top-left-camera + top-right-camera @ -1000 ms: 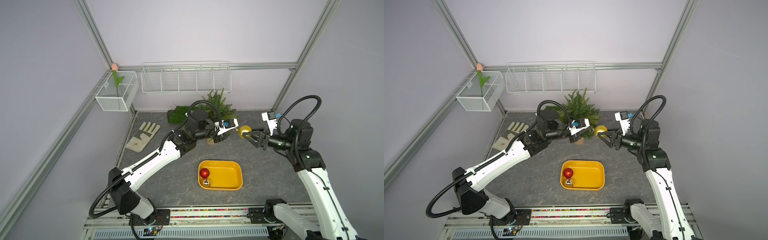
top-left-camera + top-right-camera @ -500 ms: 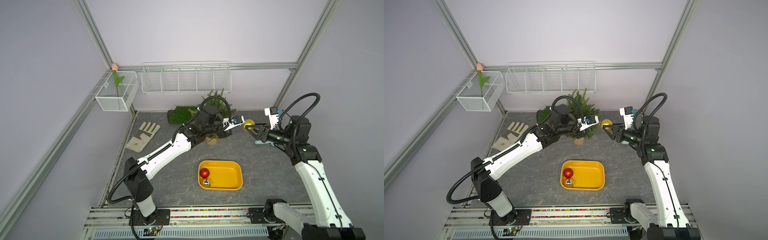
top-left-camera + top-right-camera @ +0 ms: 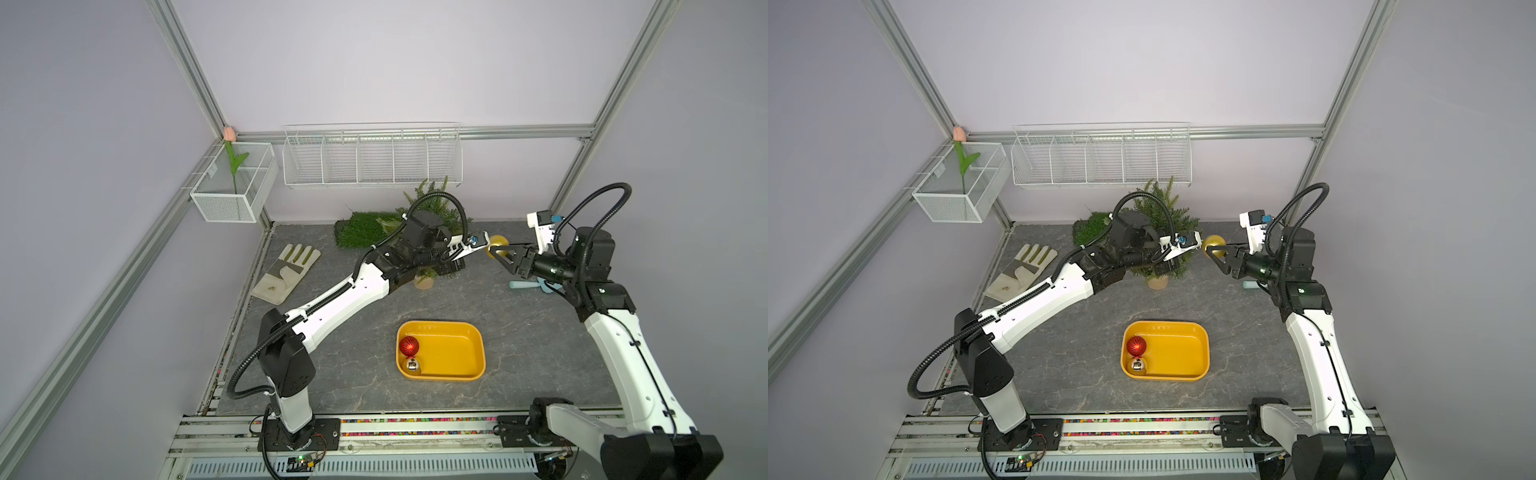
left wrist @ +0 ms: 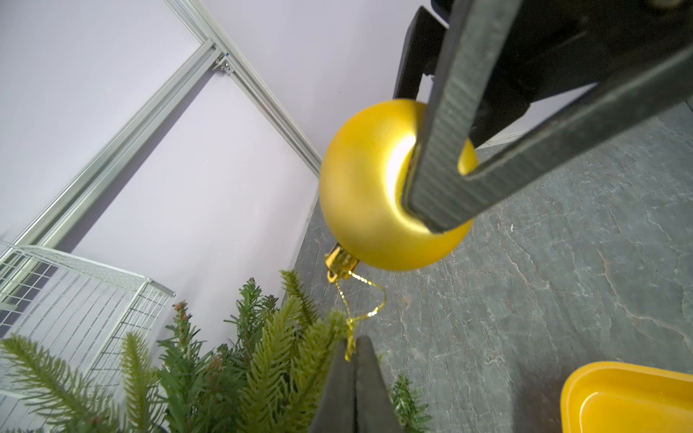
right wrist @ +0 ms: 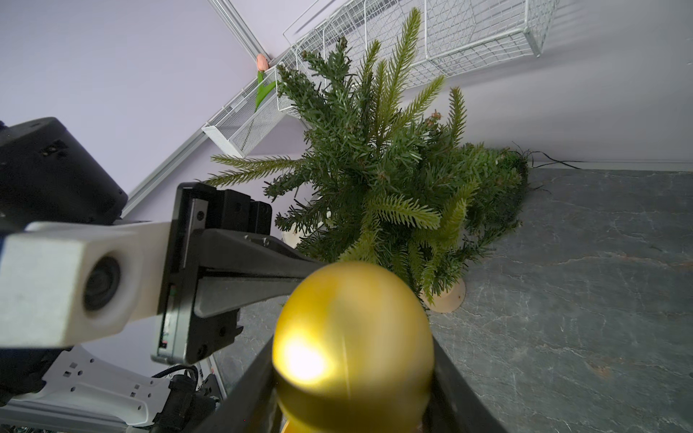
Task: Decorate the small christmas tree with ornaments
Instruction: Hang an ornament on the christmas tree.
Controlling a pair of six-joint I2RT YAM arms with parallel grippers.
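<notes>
The small christmas tree (image 3: 432,199) (image 3: 1158,203) (image 5: 375,168) stands on a tan base near the back wall. My right gripper (image 3: 496,249) (image 3: 1214,251) (image 5: 352,375) is shut on the smooth gold ornament (image 3: 498,241) (image 3: 1214,241) (image 5: 352,330) (image 4: 367,187), held in the air just right of the tree. My left gripper (image 4: 354,343) is shut on the ornament's gold string loop (image 4: 369,300), beside the tree's branch tips (image 4: 262,367). The ribbed red ornament (image 3: 409,346) (image 3: 1136,345) and the smaller silver ornament (image 3: 412,365) (image 3: 1137,365) lie in the yellow tray (image 3: 440,325).
A work glove (image 3: 286,270) lies at the left. A roll of green grass (image 3: 361,228) lies left of the tree. A wire basket (image 3: 232,203) with a pink tulip and a long wire shelf (image 3: 370,158) hang on the walls. A pale blue object (image 3: 528,284) lies under my right wrist.
My left arm has reached right to the gold ornament and its jaws have closed on the string. My right gripper has carried the ornament slightly down and back.
</notes>
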